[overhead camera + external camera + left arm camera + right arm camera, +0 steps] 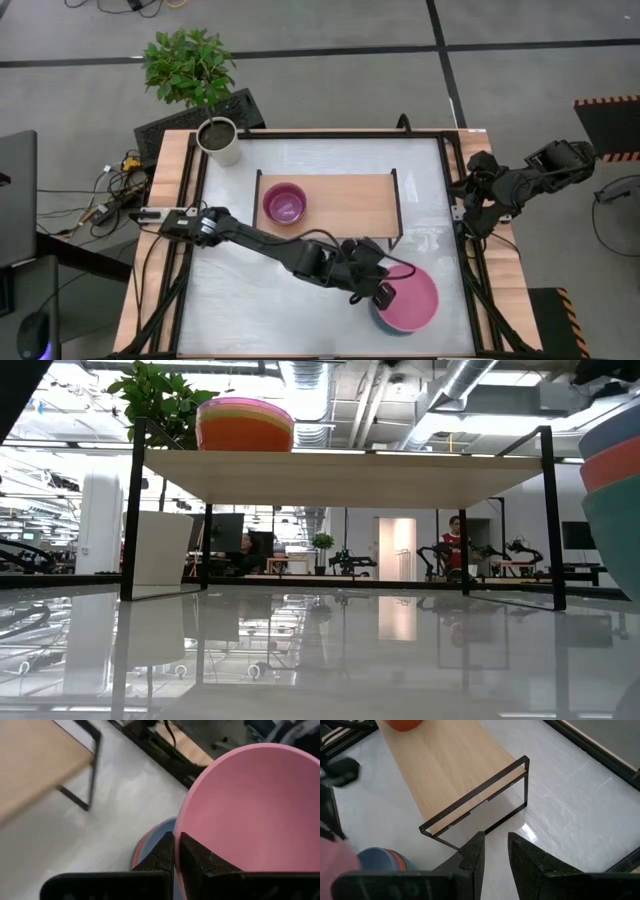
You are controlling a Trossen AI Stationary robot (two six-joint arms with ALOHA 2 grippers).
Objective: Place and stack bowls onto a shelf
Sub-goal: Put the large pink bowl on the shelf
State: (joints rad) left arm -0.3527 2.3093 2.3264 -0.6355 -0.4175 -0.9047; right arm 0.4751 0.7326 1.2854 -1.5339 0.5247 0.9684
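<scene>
My left gripper (pixel 385 293) reaches across the table to a large pink bowl (pixel 415 298) near the right near corner and is shut on it. The pink bowl sits tilted over a stack of blue and red bowls (pixel 150 842), which also shows at the low view's right edge as the stack (pixel 612 490). The shelf (pixel 350 205) stands mid-table on its black legs. A purple bowl (pixel 285 203) rests on the left part of its board, and from the side the bowl stack (pixel 245 422) shows several colours. My right gripper (pixel 494 842) waits open at the table's right edge, facing the shelf's right end (pixel 475 805). My left gripper pinches the pink bowl's rim (pixel 179 820) on the side facing the arm, with one finger inside the bowl and one finger (pixel 162 852) outside. The fingers come slanting from the table's left. The bowl tilts above the stack; whether it still touches the stack I cannot tell.
A white plant pot (pixel 218 140) with a green plant stands at the table's far left corner. The board's right part (pixel 360 200) is bare. A black frame rail (pixel 452 200) runs along the table's sides. Open tabletop (pixel 260 300) lies near the left near side.
</scene>
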